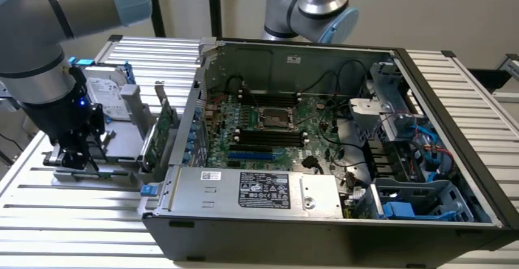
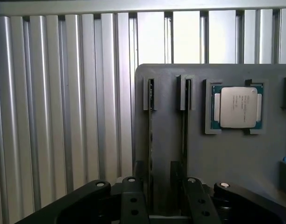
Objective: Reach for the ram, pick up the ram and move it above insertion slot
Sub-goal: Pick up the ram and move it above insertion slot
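- Exterior view's left: claw (image 1: 75, 156) sat low over the gray holder (image 1: 121, 144) on the slatted surface (image 1: 81, 220), fingers spread, gripping nothing.
- Ram (image 2: 151, 140) stood edge-up in a holder slot between the fingers, presumably so they could straddle it. Not yet lifted.
- Exterior view's right: open PC case (image 1: 454, 129), well apart.

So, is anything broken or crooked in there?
Nothing stands out. The ram stands straight in its gray holder, the processor chip sits square in its pocket, and the open computer case looks undamaged.
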Controlling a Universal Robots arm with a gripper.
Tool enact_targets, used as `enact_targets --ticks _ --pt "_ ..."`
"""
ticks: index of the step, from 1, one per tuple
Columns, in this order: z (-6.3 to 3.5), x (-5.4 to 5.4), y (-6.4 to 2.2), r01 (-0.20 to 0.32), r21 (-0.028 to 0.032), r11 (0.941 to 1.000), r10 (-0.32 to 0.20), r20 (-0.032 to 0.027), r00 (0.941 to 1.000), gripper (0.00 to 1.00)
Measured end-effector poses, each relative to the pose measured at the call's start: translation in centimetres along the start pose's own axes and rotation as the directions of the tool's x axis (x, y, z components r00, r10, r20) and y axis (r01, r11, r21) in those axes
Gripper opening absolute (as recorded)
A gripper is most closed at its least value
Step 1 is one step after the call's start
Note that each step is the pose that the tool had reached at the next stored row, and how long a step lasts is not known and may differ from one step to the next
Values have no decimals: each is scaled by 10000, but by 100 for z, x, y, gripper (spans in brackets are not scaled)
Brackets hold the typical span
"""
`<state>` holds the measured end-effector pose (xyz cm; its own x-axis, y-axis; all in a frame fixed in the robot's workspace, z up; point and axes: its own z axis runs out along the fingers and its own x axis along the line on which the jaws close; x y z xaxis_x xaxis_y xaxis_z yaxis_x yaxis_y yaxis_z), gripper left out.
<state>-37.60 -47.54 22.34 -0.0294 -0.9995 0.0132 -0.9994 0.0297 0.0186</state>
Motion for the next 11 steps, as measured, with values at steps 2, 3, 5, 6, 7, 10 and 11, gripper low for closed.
enact_targets --ticks 2,3,5,6,7,10,11 --pt "36 6 5 0 -2 10000 0 -1 10000 36" --pt "55 10 10 1 -2 10000 -1 -2 10000 36" --pt "92 13 29 8 -1 10000 -8 -1 10000 36" --pt "111 14 36 12 0 10000 -12 0 10000 36" --pt "130 15 38 15 2 10000 -15 2 10000 36" --pt "168 20 41 25 -2 10000 -25 24 10000 36" --pt "174 23 41 26 -3 10000 -26 38 10000 36"
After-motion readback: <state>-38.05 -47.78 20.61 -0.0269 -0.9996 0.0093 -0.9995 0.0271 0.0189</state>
